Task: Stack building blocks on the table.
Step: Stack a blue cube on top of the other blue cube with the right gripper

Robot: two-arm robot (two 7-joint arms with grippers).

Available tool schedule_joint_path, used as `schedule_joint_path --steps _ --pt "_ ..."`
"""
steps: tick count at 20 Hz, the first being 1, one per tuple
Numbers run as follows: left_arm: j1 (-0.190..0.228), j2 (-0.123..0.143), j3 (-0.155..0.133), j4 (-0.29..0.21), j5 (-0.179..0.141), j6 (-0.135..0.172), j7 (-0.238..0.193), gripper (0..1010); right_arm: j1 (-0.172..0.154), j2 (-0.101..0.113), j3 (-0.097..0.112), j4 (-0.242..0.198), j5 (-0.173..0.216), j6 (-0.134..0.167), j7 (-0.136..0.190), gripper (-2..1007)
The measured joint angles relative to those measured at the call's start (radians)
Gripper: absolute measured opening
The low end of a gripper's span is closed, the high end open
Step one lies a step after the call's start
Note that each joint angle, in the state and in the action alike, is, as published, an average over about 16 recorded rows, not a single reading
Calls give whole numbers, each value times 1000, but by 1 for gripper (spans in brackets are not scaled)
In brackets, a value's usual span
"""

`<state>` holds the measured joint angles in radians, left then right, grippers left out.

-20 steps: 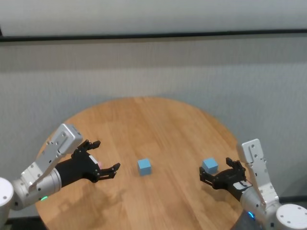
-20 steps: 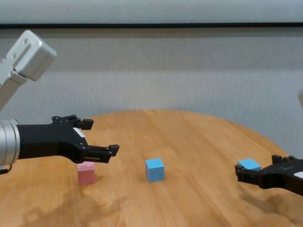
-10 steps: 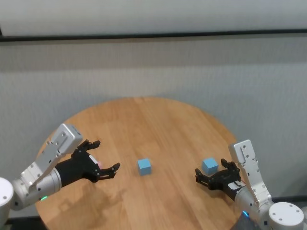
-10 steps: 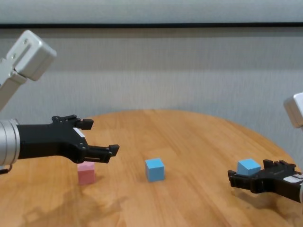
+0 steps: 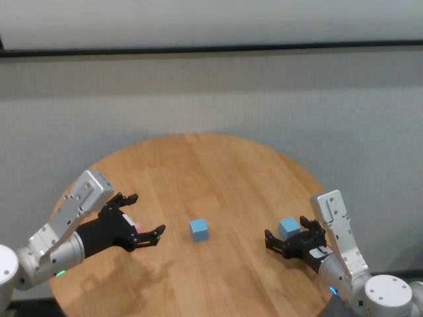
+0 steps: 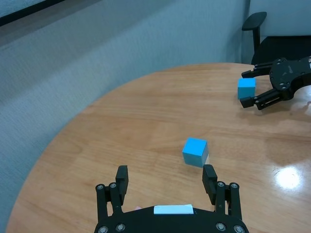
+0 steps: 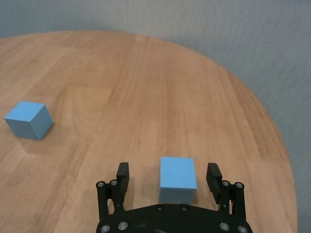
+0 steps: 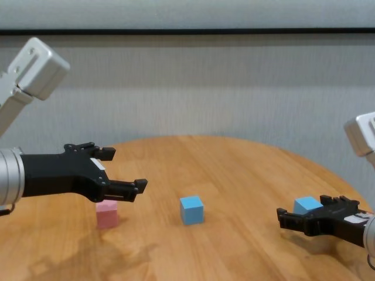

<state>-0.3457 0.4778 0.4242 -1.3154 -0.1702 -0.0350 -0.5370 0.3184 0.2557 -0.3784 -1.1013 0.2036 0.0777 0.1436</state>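
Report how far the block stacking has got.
Done: nothing stacked; the pink block and both blue blocks lie apart on the table. In hand: the open right gripper straddles the right blue block, not yet gripped. Left gripper hovers open above the pink block. All stacking remains.

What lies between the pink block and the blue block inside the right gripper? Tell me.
The other blue block sits between the pink block and the blue block inside the right gripper, with bare table around it, seen in the chest view.

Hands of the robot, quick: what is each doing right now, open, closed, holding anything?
Left hand: open, holding nothing.
Right hand: open, fingers either side of a light blue matte cube, not gripping.
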Motion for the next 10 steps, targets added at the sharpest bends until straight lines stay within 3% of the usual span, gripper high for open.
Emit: schedule_joint_path --steps 10 --pt "0 0 0 0 0 0 0 1003 16 -21 12 35 -21 -12 12 1005"
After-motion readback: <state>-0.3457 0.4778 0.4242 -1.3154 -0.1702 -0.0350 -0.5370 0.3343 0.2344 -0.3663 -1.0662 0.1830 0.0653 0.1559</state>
